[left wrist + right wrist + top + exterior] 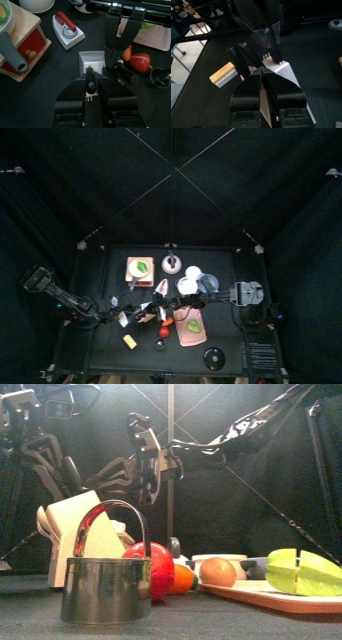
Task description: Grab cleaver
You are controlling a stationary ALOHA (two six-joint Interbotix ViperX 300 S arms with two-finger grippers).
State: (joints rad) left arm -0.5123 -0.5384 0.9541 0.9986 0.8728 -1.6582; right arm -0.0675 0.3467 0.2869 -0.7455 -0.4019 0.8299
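The cleaver (pixel 91 63), dark-handled and in a pale knife block, seems grasped by the left hand (pixel 89 86), with the right hand (pixel 263 67) at the block

— Condition of table (pixel 107 356)?
— Black, level. Carrying a pink board (pixel 185 336) right of centre, a yellow block (pixel 130 341) and a metal cup near the front, and a wooden box (pixel 30 35) further back.
— Cleaver (pixel 91 60)?
— Near centre; contact with table not confirmed.

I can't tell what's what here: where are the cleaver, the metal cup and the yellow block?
cleaver (pixel 91 61): left wrist view, on its dark handle.
metal cup (pixel 107 589): front view, on its side wall.
yellow block (pixel 223 75): right wrist view, on its top face.
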